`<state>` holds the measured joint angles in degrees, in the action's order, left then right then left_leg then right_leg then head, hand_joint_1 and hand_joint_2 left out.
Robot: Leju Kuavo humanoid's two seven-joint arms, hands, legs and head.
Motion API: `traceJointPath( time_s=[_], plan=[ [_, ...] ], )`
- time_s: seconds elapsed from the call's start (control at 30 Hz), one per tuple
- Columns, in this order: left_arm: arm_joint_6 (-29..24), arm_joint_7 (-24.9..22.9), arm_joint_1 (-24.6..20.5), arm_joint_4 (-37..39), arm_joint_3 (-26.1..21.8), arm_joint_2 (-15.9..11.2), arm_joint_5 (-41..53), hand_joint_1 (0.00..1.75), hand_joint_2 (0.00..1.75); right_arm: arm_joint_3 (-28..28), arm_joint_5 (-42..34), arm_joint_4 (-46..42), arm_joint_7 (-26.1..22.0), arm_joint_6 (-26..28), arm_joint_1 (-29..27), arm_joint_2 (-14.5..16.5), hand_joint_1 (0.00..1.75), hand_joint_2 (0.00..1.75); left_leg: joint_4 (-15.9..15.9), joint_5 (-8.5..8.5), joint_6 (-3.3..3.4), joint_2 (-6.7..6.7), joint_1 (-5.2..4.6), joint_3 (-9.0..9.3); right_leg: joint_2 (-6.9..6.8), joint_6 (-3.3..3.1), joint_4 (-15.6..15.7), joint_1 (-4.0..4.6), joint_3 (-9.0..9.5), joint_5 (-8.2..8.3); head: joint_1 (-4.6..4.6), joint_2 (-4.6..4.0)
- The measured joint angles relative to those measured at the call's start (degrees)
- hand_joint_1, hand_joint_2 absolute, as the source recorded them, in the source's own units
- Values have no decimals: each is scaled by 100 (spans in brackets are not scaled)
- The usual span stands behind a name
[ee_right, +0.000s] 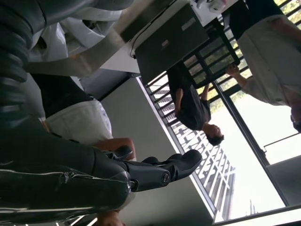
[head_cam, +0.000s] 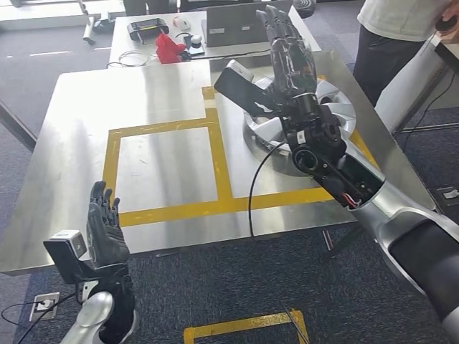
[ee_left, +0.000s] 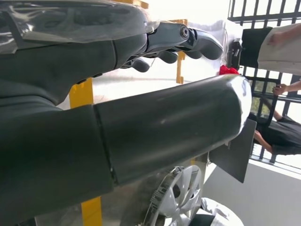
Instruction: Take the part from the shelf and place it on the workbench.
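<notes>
Lying flat on the workbench [head_cam: 70,129], inside the yellow tape outline [head_cam: 216,154], the silver wheel cover [head_cam: 338,104] is sitting as if delivered. Right hand [head_cam: 287,57] is hovering above it, fingers spread, holding nothing. Left hand [head_cam: 105,229] is waiting near the bench edge, fingers extended, empty.

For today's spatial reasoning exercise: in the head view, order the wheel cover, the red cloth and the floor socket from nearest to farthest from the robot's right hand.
1. Wheel cover: on the workbench, right under and beside the right hand.
2. Red cloth: on the far table, to the hand's left.
3. Floor socket: on the carpet, near the left hand.
</notes>
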<state>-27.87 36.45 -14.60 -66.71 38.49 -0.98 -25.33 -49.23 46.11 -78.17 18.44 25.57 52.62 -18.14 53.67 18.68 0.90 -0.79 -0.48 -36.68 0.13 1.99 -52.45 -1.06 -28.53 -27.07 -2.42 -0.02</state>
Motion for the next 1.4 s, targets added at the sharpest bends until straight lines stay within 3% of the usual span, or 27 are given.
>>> traceJointPath(
  time_s=[0.33,0.4,0.47,0.53,0.57,0.6,0.63,0.73,0.8,0.87,0.9,0.97,1.03,1.07,1.1,1.13,1.23,1.27,1.3,1.4],
  plan=[
    [52,3,-3,-7,0,-22,-37,0,0,-18,-14,-11,-10,54,-73,0,0,175,100,96,84,2,-18,-1,1,74,7,-14,59,-47,5,0],
    [61,11,-10,-8,0,-17,-37,0,0,-9,-14,-34,-8,67,-83,-5,0,175,55,81,113,17,12,27,-2,98,-82,-16,37,-140,-5,1],
    [67,17,-18,-8,1,-9,-36,0,0,-2,-13,-58,-5,78,-96,-21,0,175,8,67,137,35,41,53,-4,125,-589,-18,-183,-460,-56,1],
    [72,18,-17,-7,1,-4,-37,0,0,-2,-13,-66,-2,81,-134,-42,0,175,6,66,144,39,43,53,-4,153,-1444,-16,-583,-835,-114,0],
    [72,17,-13,-7,1,-2,-37,0,0,-3,-13,-67,1,81,-162,-51,0,175,9,66,143,40,45,52,-5,165,-1741,-20,-732,-905,-133,0],
    [72,16,-9,-6,0,-1,-37,0,0,-3,-13,-67,3,81,-186,-57,0,175,15,66,142,40,49,51,-7,172,-1822,-25,-783,-856,-146,0],
    [72,16,-7,-6,1,1,-38,0,0,-3,-13,-69,4,81,-199,-60,0,175,28,67,135,40,56,50,-10,179,-1646,-35,-711,-687,-159,0],
    [72,16,-10,-7,1,4,-39,0,0,4,-13,-92,3,81,-200,-66,0,175,94,70,60,32,72,30,1,181,-472,-50,-145,-114,-194,1],
    [72,16,-13,-8,0,3,-39,0,0,7,-13,-105,3,81,-202,-73,0,175,118,35,-26,19,68,7,39,115,-190,-21,-25,-36,-194,1],
    [72,17,-11,-8,0,-2,-40,0,0,7,-13,-116,3,81,-201,-78,0,175,115,-6,-109,13,73,-15,51,11,-197,-15,-80,12,-160,1],
    [72,17,-10,-7,0,-5,-40,0,0,6,-13,-123,2,81,-198,-79,0,175,167,55,-145,19,79,-49,45,-46,-194,-21,-109,44,-131,1],
    [72,18,-10,-7,0,-10,-39,0,0,4,-13,-136,1,81,-193,-79,0,175,629,445,-205,34,92,-231,26,-151,-179,-35,-186,124,-42,0],
    [72,17,-7,-7,0,-15,-40,0,0,3,-13,-141,2,81,-199,-81,0,175,1469,968,-248,41,96,-509,16,-204,-184,-15,-290,197,29,0],
    [72,17,-5,-6,0,-19,-41,0,0,-1,-13,-141,2,81,-204,-82,0,175,1789,1115,-254,41,96,-586,15,-213,-188,-2,-342,233,44,0],
    [72,16,-4,-6,0,-21,-42,0,0,-5,-13,-141,2,81,-209,-83,0,175,1911,1152,-246,41,92,-561,16,-217,-191,12,-390,267,53,1],
    [72,16,-5,-6,0,-23,-42,0,0,-9,-13,-142,1,81,-213,-83,0,175,1790,1083,-222,41,87,-416,19,-216,-194,26,-428,296,60,1],
    [72,17,-16,-7,0,-22,-43,0,0,-5,-12,-145,1,81,-210,-85,0,175,576,725,-68,41,31,397,23,-194,-196,63,-489,362,62,0],
    [72,19,-20,-8,0,-20,-43,0,0,-1,-11,-146,2,81,-207,-87,0,175,285,664,-27,43,6,570,19,-172,-191,64,-499,387,53,0],
    [72,20,-24,-8,0,-20,-42,0,0,2,-10,-148,3,81,-207,-89,0,175,134,648,2,45,-17,646,14,-142,-186,57,-509,413,49,0],
    [76,22,-32,-8,0,-9,-41,0,0,10,-4,-155,7,81,-212,-94,0,175,16,548,65,66,-13,640,15,-45,-191,51,-548,426,56,1]
  ],
)
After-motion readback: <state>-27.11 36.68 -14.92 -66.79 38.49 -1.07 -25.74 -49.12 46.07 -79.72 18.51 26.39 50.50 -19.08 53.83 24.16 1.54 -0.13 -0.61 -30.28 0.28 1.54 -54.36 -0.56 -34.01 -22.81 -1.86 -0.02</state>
